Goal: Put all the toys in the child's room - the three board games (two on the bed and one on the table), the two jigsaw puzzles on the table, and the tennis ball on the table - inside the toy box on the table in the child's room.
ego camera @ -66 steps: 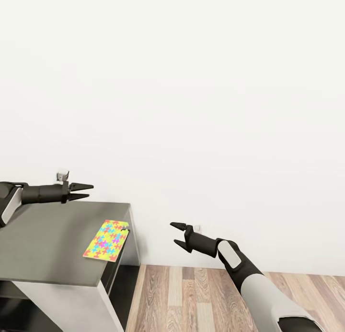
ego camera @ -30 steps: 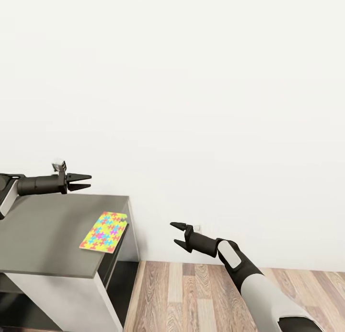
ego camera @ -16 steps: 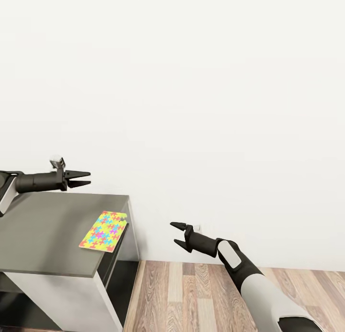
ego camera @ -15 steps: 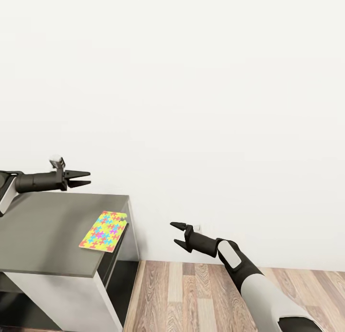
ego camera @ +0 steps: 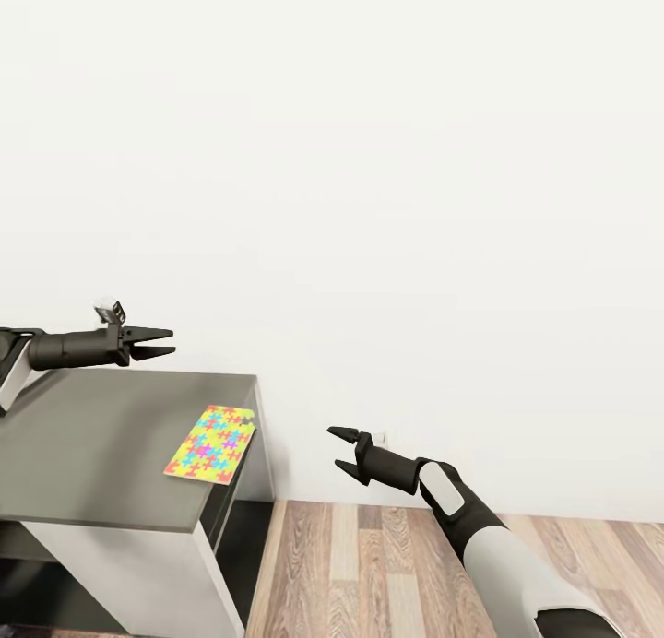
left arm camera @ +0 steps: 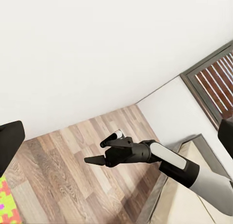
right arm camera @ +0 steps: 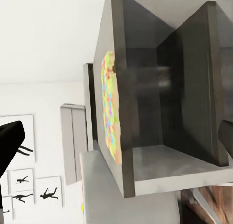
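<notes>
One jigsaw puzzle [ego camera: 209,443] is the sole toy I have on screen, and it is not in any toy box: it lies flat on the dark grey top of a side cabinet [ego camera: 92,454], right at the cabinet's far right corner, its long side running close along the right edge. My right wrist camera looks at that cabinet from the side and shows the puzzle [right arm camera: 110,107] sitting on the top with the open shelf space beneath it. So, as I judge it, this piece is yet to be collected, and I can say nothing about the board games, the tennis ball or the other puzzle from here.

Working left to right: my left gripper [ego camera: 153,343] hovers above the back of the cabinet, well apart from the puzzle, fingers wide open and holding nothing. Past the cabinet's right edge is bare wood floor [ego camera: 387,573] and a plain white wall. My right gripper [ego camera: 343,450] hangs out in that free space, beside the cabinet and slightly higher than its top, fingers spread and empty; the left wrist camera shows the same gripper [left arm camera: 96,153] over the planks.

Room to move is generous on the right. The puzzle's nearness to the edge may help me get a finger under it, but a careless nudge could tip it onto the floor.
</notes>
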